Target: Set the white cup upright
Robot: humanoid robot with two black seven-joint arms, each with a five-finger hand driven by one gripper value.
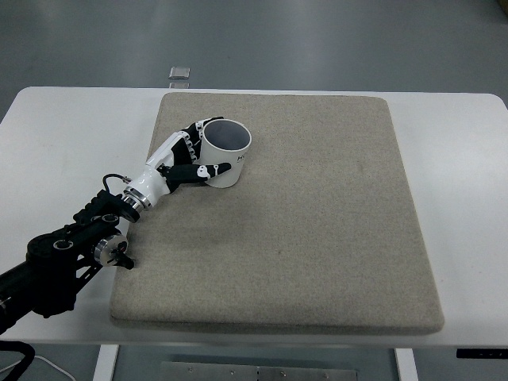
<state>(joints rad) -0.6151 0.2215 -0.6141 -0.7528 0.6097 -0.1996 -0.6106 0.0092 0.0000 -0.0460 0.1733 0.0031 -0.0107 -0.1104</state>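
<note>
One arm is seen, the left, reaching in from the left edge; its hand (181,162) is wrapped around the white cup (223,152), the fingers (208,169) closed on its side wall. The cup is held on the far left part of the beige mat (317,230), mouth up and a little tilted. For a clean finish, the base should be settled flat on the mat before the fingers are loosened, and the hand drawn away sideways so the rim is not clipped.

Rough beige felt-like mat (302,222), smooth glossy white cup (224,155), smooth matt white table (468,206)
</note>
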